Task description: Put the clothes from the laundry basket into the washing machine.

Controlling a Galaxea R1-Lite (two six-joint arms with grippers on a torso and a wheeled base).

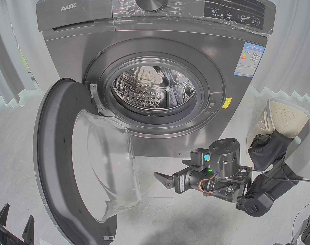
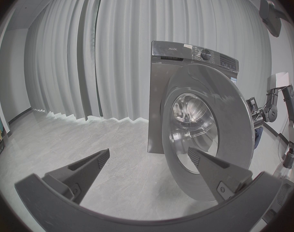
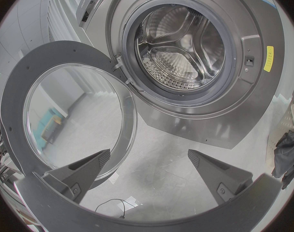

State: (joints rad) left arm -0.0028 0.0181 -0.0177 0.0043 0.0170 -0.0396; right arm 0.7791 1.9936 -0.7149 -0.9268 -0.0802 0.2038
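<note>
Now dark clothes (image 1: pixel 267 148) sit in the laundry basket (image 1: pixel 288 114); left fingers (image 2: pixel 85 169) and right fingers (image 3: pixel 218 173) gape, unladen.

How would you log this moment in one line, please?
door open | drum empty | dark clothes draped over basket | left gripper open | right gripper open, facing drum

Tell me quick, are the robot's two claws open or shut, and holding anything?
Left dark grey two-fingered gripper: open, holding nothing.
Right dark grey two-fingered gripper: open, holding nothing.
</note>
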